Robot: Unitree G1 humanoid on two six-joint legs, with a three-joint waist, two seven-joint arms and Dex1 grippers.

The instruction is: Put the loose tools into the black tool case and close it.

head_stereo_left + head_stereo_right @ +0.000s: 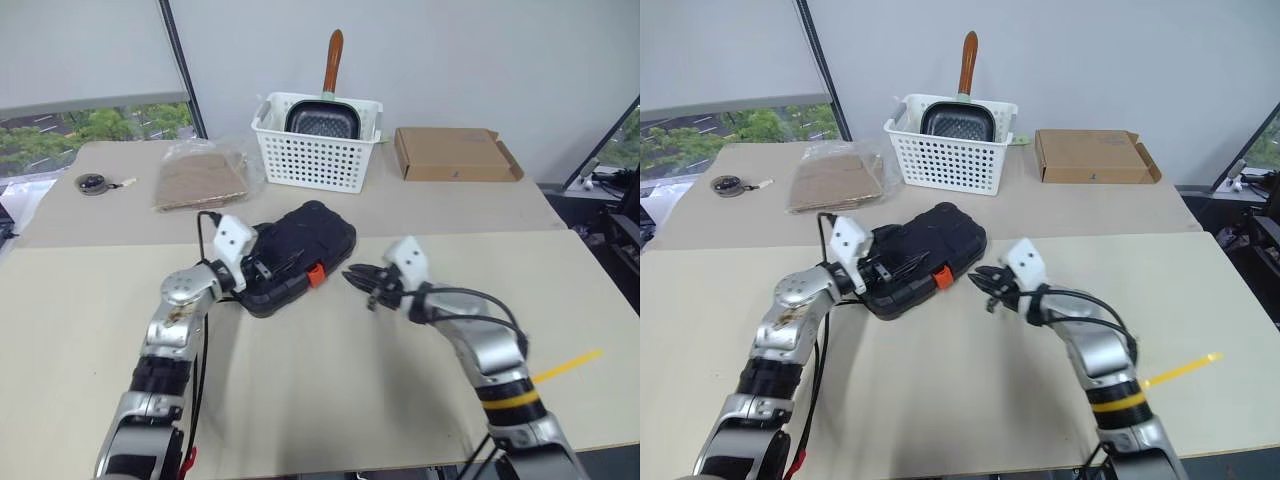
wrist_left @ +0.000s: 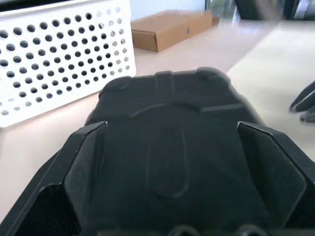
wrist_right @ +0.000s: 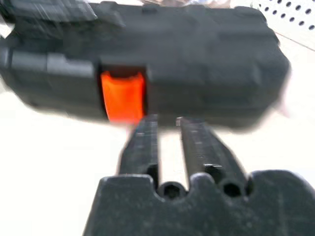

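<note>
My right gripper (image 1: 362,283) hangs just above the table with nothing in it, its two black fingers (image 3: 142,142) parted by a narrow slit. Straight ahead of those tips, a short way off and not touching, is the small orange latch (image 3: 123,96) on the front edge of the black tool case (image 1: 300,255). From my head the case lies to the left of this hand, its long axis slanting from near-left to far-right across the table, with the latch side turned toward the right gripper.

My left gripper (image 1: 262,268) is at the case's near-left end, fingers (image 2: 81,172) spread wide, one on each side of the closed lid in the wrist view. Whether the pads actually press the shell I cannot tell.

The lid looks down, and I see no loose tools lying on the table, so I judge the packing done and only the latch left to check. That job falls to the right hand: a short reach forward and leftward would bring it onto the latch, while the left steadies the near-left end.
</note>
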